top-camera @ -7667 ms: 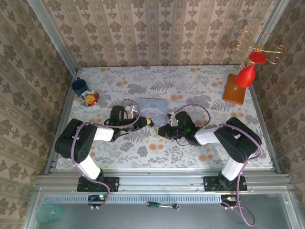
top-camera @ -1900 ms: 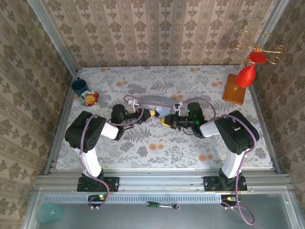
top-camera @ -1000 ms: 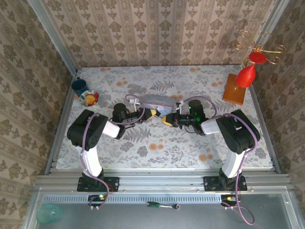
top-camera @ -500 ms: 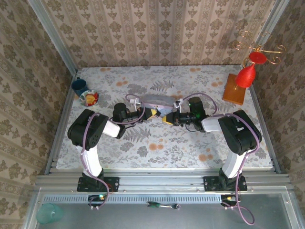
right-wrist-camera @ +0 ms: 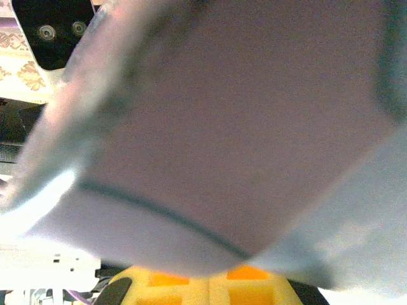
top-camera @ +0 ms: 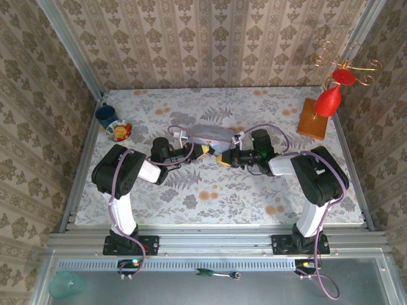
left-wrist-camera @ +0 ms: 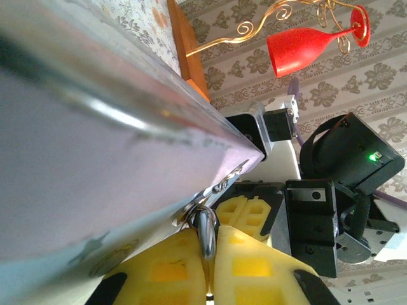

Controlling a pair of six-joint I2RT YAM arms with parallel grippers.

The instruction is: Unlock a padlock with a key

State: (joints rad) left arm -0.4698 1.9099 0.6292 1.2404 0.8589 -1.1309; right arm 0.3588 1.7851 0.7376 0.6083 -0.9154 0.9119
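Observation:
A thin metal shackle loop of the padlock sticks up between the yellow fingers of my left gripper, which is shut on it; the padlock's body is hidden between the pads. The shackle hangs from the hasp of the pastel tin box. In the top view both grippers meet under the near edge of the tin: left gripper, right gripper. My right gripper is shut right below the tin's underside. Its yellow fingers face my left ones. The key is hidden.
A blue cup and a small dish sit at the far left. At the far right a wooden block carries a gold wire stand with a red glass. Patterned walls close in the table.
Since the earliest frame both grippers have closed in under the tin, and its near edge has tipped up. Over the last second the right wrist has edged slightly right; the left has moved a little too.

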